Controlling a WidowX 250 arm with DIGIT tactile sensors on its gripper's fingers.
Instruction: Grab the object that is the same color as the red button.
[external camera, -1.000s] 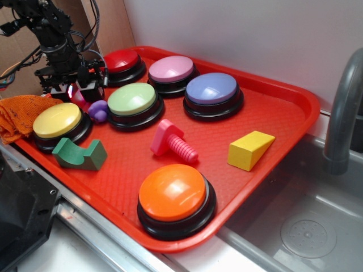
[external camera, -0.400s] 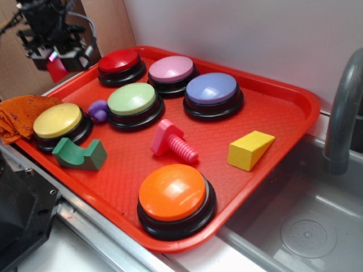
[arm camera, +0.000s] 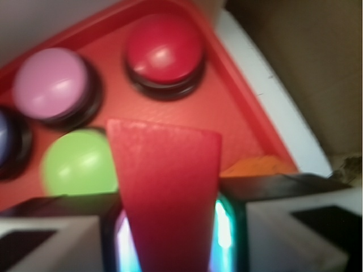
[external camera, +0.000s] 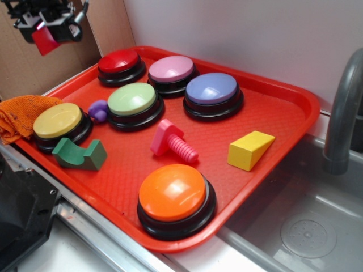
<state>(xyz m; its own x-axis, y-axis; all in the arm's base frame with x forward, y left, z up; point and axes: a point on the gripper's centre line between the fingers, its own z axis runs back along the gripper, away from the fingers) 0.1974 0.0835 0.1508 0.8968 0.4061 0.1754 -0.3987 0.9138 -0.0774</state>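
Exterior view, upper left of frame: red wedge block (external camera: 44,40) clamped between gripper (external camera: 50,31) jaws, lifted clear above tray (external camera: 295,107) and red button (external camera: 119,61); grab apparently done.

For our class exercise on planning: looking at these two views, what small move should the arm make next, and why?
Probably just hold steady with the jaws kept shut. The gripper already clamps the red wedge block and hangs high above the tray, off its far left corner near the red button. The grab looks done, so any further travel only risks a slip.
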